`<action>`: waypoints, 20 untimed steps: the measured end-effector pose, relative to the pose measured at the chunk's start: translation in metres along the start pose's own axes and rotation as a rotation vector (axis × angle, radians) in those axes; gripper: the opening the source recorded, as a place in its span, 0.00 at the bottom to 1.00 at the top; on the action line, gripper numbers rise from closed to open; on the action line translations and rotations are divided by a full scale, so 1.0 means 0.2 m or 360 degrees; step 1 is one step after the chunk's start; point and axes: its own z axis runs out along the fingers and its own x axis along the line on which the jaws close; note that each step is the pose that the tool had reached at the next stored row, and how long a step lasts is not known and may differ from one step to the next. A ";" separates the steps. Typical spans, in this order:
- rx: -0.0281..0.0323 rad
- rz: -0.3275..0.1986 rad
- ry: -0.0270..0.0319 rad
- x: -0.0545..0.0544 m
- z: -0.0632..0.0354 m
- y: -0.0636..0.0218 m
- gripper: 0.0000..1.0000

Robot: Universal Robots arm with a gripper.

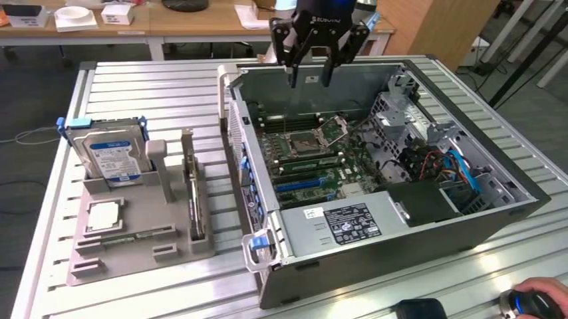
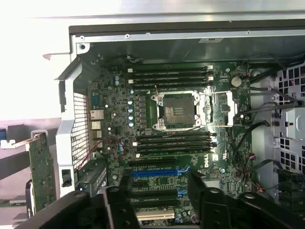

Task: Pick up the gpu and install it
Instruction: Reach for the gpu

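Hand (image 1: 310,78) spread, empty, fingers pointing down, hanging over far rim of open computer case (image 1: 373,266). Wrist view looks straight onto motherboard (image 2: 181,119), blue expansion slot (image 2: 159,172) seen between fingers. Case lies on its side, so board faces up and can be reached from above.

Gpu (image 1: 193,193) well apart on exterior view's left, standing on edge in slot of grey holder (image 1: 133,256) on bench (image 1: 159,86). Top edge free, likely for pinching. Hard drive (image 1: 111,156) upright just beside it.

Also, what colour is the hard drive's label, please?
The label is blue and white, best in the exterior view.
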 end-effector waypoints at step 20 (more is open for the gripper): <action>-0.00012 0.0000 -0.00003 0.00 0.000 0.000 0.10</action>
